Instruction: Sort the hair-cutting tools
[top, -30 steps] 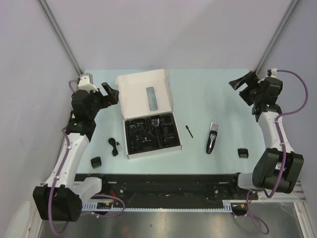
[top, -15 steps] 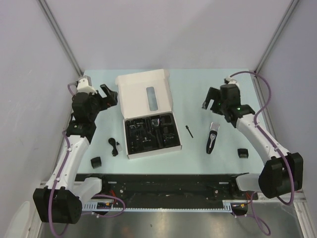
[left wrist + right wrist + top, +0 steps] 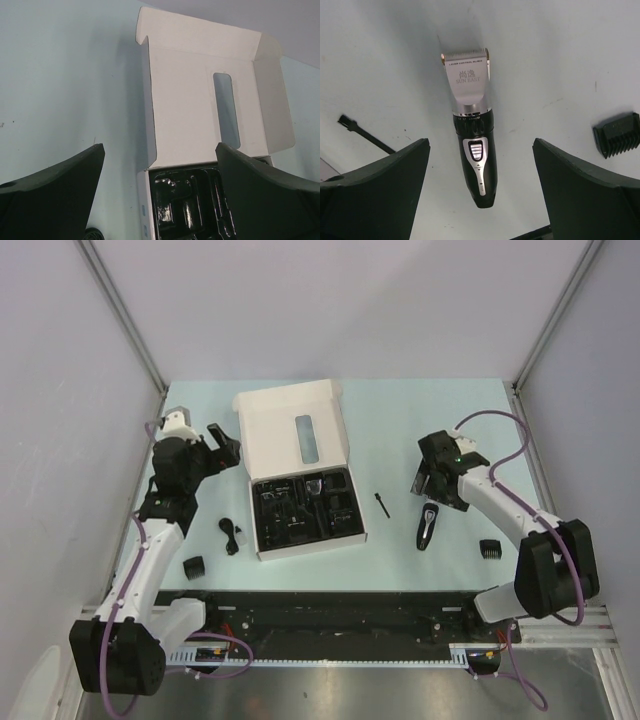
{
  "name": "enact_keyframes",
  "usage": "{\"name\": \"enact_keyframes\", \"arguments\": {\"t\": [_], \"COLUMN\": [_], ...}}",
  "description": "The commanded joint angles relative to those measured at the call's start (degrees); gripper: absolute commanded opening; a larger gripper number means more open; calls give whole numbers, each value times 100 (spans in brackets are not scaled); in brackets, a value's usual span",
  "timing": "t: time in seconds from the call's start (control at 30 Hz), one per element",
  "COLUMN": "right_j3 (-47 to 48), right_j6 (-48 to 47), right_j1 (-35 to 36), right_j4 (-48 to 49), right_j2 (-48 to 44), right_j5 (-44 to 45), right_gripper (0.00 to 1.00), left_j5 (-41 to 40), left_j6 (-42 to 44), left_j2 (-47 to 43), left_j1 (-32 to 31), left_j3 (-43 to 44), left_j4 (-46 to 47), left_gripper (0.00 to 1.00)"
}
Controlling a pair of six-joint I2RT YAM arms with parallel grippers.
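right wrist: my right gripper (image 3: 480, 150) hangs wide open, holding nothing, over the clipper (image 3: 471, 135) lying flat on the table (image 3: 560, 60). the brush (image 3: 365, 132) and comb guard (image 3: 617, 134) lie apart on either side. my left gripper (image 3: 159, 150) gapes empty above the box (image 3: 190, 100) lid's edge.

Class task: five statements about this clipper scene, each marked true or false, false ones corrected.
The right gripper is open above the clipper. True.
The white box is closed. False: its lid is open.
In the top view, a comb guard lies right of the clipper. True.
The left gripper holds the cable. False: it is open, empty; the cable lies on the table.
The brush lies inside the box. False: it lies on the table between box and clipper.
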Motion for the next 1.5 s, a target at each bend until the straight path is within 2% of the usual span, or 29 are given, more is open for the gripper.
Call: {"name": "enact_keyframes", "arguments": {"t": [0.0,0.4,0.63,0.77,0.83,0.87,0.93,0.97,1.07,1.27,1.47], "right_j3": [-58,-357,-638,-761,-761,-770,-814,-831,-849,-840,-472], "right_j6": [372,452,416,355,328,241,214,214,153,-93,-778], "right_j1": [266,398,223,108,82,82,108,99,108,117,547], "right_j4": [-281,167,431,563,563,589,695,721,844,1204,1880], "right_j2": [318,1013,1180,1127,1110,1092,996,952,759,66,-613], "right_j5": [232,-22,-443,-558,-558,-567,-506,-488,-444,-646,-848], "right_gripper": [90,83,78,67,57,44,30,16,3,0,1], "left_j5": [-186,-406,-433,-433,-424,-424,-424,-424,-363,-283,-205], "left_j6": [-107,-151,-195,-195,-212,-221,-248,-256,-300,-344,-327], "left_j2": [-145,-31,5,5,13,13,40,75,110,93,-127], "left_j1": [-15,-33,-33,-33,-33,-33,-24,-24,-24,-24,-24], "left_j3": [-98,-151,-204,-230,-239,-239,-231,-222,-195,-134,-125], "left_j4": [104,104,104,104,104,104,95,95,86,34,43], "left_gripper": [100,100,100,100,100,100,100,100,100,100,100]}}
